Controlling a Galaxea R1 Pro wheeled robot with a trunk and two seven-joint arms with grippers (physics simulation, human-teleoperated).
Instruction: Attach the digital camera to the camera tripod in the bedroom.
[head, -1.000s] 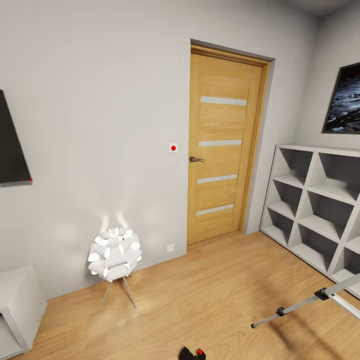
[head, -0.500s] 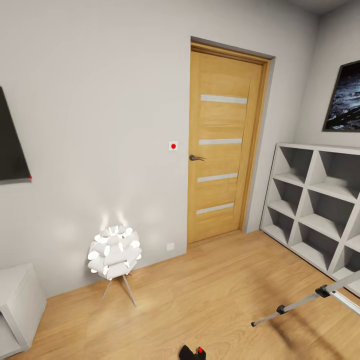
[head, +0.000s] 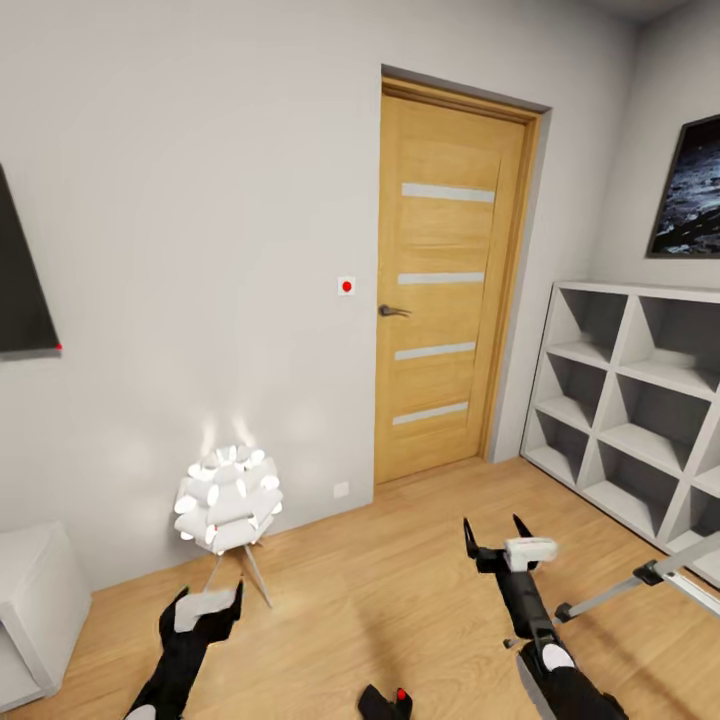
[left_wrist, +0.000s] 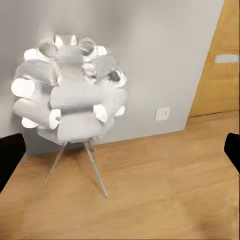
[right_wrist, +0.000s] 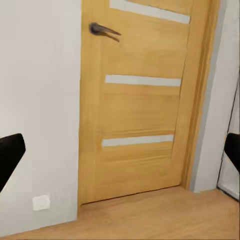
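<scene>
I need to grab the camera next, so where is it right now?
In the head view the camera lies on the wooden floor at the bottom edge, between the left hand and right hand, partly cut off.

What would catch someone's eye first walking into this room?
Probably the glowing white floor lamp on thin legs against the pale wall, then the oak door with frosted strips to its right. Low in the head view, both open grippers, left and right, reach over the wooden floor.
</scene>
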